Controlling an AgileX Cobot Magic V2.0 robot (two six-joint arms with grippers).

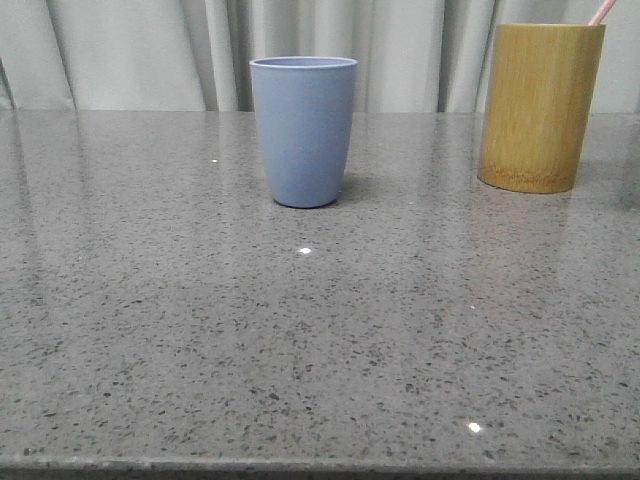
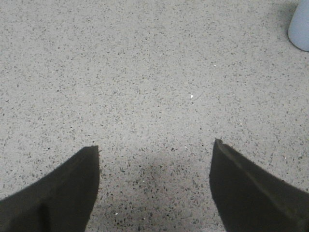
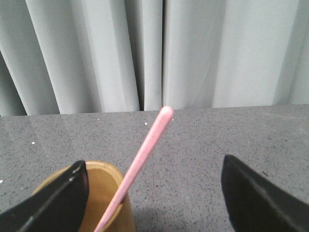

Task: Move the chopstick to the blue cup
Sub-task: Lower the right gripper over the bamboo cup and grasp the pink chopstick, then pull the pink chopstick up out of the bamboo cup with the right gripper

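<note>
The blue cup (image 1: 303, 130) stands upright at the table's middle back; its edge also shows in the left wrist view (image 2: 300, 26). A pink chopstick (image 3: 140, 162) leans out of the yellow-brown bamboo holder (image 1: 540, 105); only its tip (image 1: 602, 11) shows in the front view. My right gripper (image 3: 152, 166) is open above the holder (image 3: 104, 193), with the chopstick standing between its jaws, touching neither. My left gripper (image 2: 155, 150) is open and empty over bare table, apart from the cup. Neither gripper shows in the front view.
The grey speckled stone table (image 1: 300, 340) runs to a front edge near the camera. Pale grey curtains (image 1: 150, 50) hang behind the table's back edge, also seen in the right wrist view (image 3: 154, 53).
</note>
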